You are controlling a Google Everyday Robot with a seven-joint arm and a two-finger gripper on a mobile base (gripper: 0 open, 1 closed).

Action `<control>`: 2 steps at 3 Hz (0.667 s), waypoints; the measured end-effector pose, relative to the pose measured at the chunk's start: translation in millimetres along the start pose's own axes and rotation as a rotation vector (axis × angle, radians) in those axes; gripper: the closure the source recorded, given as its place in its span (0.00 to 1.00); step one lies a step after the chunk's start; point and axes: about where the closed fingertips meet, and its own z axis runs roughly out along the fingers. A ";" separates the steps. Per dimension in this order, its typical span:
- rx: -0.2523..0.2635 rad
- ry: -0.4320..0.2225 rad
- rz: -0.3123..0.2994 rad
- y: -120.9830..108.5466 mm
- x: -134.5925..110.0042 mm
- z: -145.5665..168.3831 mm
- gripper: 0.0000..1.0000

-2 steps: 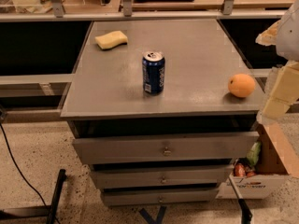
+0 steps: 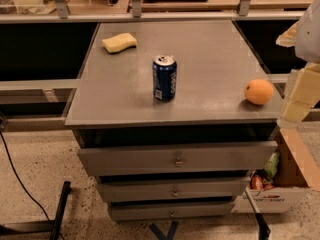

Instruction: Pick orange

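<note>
- Orange: near the table's right edge, unmoved since a moment ago, not yet picked.
- Hand: just right of the orange; it is open.

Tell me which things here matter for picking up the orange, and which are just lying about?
For the job: orange, near the right edge of the cabinet top; gripper, just right of it.
Lying about: blue soda can; yellow sponge; cardboard box on the floor.

Warm, dim light; soft sheen on worktop; short shadows under can and orange; gripper lit pale at right edge
</note>
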 end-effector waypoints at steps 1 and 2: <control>0.049 0.048 -0.011 -27.1 5.8 1.4 0.00; 0.068 0.073 -0.038 -49.2 11.4 15.5 0.00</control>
